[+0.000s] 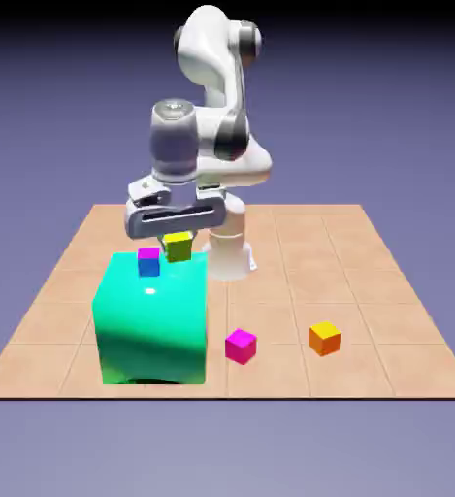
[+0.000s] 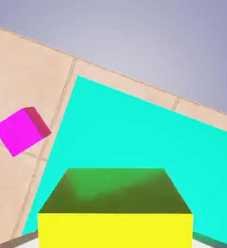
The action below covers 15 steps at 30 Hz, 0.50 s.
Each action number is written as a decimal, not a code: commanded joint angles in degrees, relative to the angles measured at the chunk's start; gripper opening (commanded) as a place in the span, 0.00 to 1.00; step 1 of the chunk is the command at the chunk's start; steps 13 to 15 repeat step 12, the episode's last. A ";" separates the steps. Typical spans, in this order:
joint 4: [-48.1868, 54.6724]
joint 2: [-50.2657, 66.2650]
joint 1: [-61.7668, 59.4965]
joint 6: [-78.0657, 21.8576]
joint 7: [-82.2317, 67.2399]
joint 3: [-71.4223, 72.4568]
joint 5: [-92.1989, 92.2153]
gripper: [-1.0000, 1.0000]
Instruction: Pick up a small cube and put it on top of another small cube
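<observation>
In the exterior view we see the white arm (image 1: 216, 107) bent over the counter (image 1: 299, 281), a tiled tan surface. Its gripper (image 1: 178, 238) hangs just above the big teal-green block (image 1: 153, 315) and pinches the small yellow cube (image 1: 178, 247) between its fingers. The yellow cube sits low over the block's top, near its far edge; we cannot tell whether it touches the block or floats just clear. Just beside it, toward the exterior view's left, the small blue cube (image 1: 149, 262) with a magenta top face rests on the block's top. The two small cubes are close but apart, and the yellow one is not over the blue one. On the counter in front, an all-magenta cube (image 1: 241, 346) lies near the block's lower corner on the exterior view's right, and an orange cube (image 1: 324, 338) lies further to that side, well apart from the block.

In the hand view the yellow cube (image 2: 115, 213) fills the bottom middle, large, hiding most of the gripper's fingers; only thin grey slivers show at its lower corners. Behind it spreads the teal block's top (image 2: 134, 140). Past the block's edge we see the counter's tiles (image 2: 23, 72) and the magenta cube (image 2: 21, 131) lying on them. The blue cube does not show here.
</observation>
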 commanded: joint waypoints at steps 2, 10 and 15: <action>-0.67 -4.16 -4.16 -3.63 4.36 -0.51 -1.09 0.00; -8.61 -1.70 -5.12 6.71 4.77 -1.89 -1.53 1.00; -6.81 -2.40 -5.03 4.22 4.81 -1.59 -1.46 1.00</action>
